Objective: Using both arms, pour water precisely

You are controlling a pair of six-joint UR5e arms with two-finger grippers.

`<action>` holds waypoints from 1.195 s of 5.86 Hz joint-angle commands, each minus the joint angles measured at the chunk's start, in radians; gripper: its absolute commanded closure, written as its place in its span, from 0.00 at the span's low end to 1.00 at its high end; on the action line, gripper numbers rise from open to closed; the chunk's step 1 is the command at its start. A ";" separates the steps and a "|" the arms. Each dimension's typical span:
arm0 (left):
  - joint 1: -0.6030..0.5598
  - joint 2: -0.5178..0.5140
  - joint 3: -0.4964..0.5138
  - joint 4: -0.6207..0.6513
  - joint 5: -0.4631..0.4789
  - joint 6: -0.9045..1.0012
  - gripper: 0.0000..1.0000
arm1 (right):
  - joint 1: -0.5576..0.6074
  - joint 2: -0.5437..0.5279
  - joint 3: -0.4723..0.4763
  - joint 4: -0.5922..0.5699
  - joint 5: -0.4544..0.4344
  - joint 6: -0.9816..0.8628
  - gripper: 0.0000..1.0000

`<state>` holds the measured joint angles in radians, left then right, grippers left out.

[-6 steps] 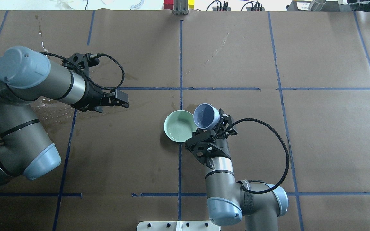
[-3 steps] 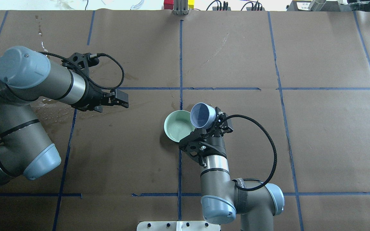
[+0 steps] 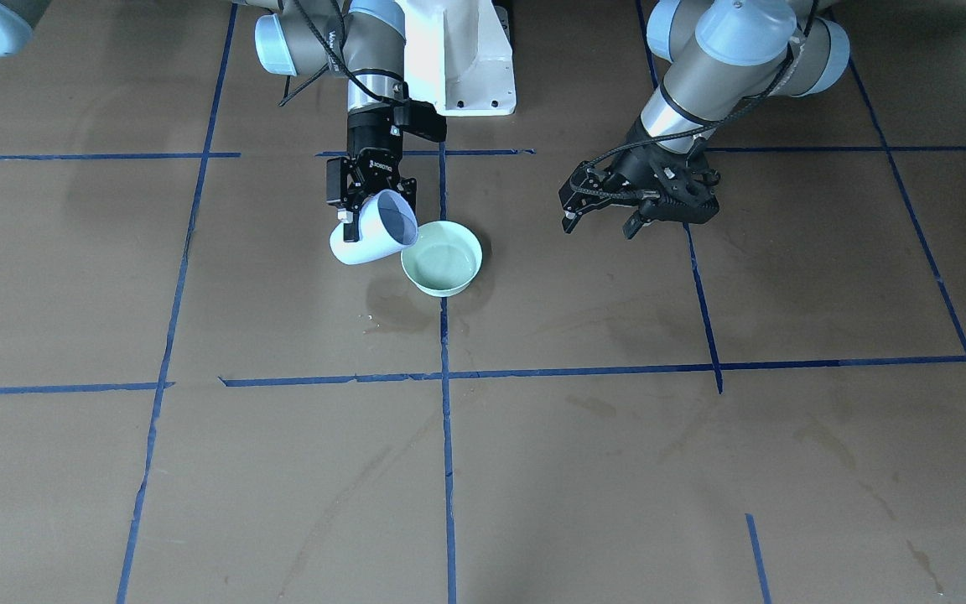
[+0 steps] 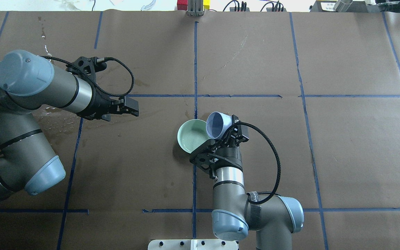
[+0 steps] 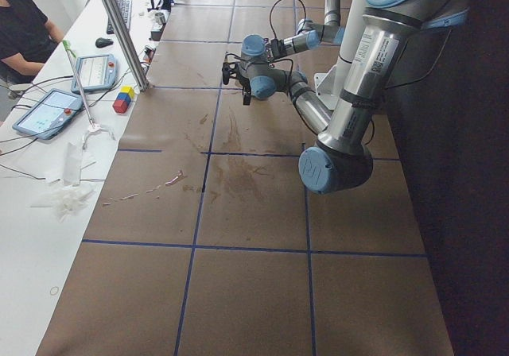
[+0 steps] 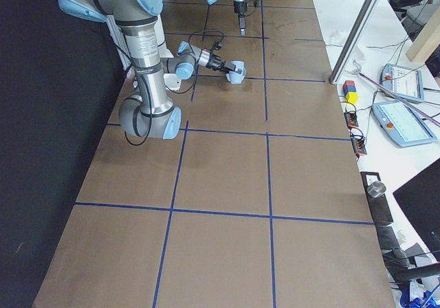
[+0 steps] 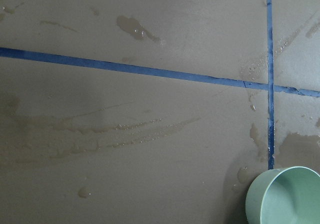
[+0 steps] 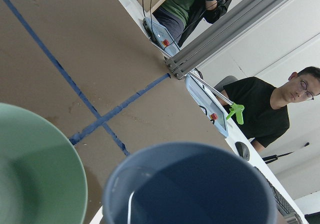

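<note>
Little water [image 4: 192, 138] to itemise: a thin clear layer seems to lie in the bowl [image 4: 180, 137], centre of the overhead frame. A faint glint inside the cup [image 4: 218, 125] suggests some is there, though I cannot be sure.

Cup: pale lilac, clamped in the right end effector [image 4: 229, 131], lip over the bowl's upper-right rim.
Change over the last second: the mouth was already tilted toward the bowl and is now turned a little further. The right arm has shifted only slightly leftward in frame.
Judgement: pour just about to start; any further tilt should be slow to keep the stream inside the rim.

Left end effector [image 4: 132, 106]: fingers apart, empty, upper left of the overhead frame, well apart from the bowl; unmoved.

Counter [image 4: 342, 146]: brown paper with a blue tape grid. Wet stains [image 4: 59, 118] with droplets lie under the left arm, and another patch sits just beside the bowl in the front view.

Room: white pedestal [image 3: 458, 59] at the top of the front view. Tablets [image 5: 48, 111] and coloured blocks [image 5: 123, 100] lie on the white surface alongside. Person in black [image 8: 260, 109] seated beyond it.
</note>
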<state>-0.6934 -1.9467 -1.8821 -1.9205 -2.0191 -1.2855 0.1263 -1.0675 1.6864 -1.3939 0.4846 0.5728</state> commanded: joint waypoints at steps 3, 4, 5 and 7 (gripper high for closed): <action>0.002 0.028 -0.031 0.000 0.000 0.000 0.01 | 0.001 0.003 -0.001 -0.026 -0.006 -0.145 0.93; 0.002 0.029 -0.031 0.000 0.000 0.000 0.01 | 0.001 0.001 -0.001 -0.033 -0.007 -0.152 0.93; 0.002 0.034 -0.031 0.000 0.000 0.000 0.00 | 0.001 0.001 -0.001 -0.033 -0.009 -0.166 0.93; 0.002 0.034 -0.031 0.000 0.000 0.000 0.00 | 0.001 -0.006 -0.001 -0.033 -0.015 -0.169 0.92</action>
<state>-0.6918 -1.9133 -1.9128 -1.9205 -2.0187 -1.2855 0.1273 -1.0689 1.6851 -1.4265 0.4729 0.4051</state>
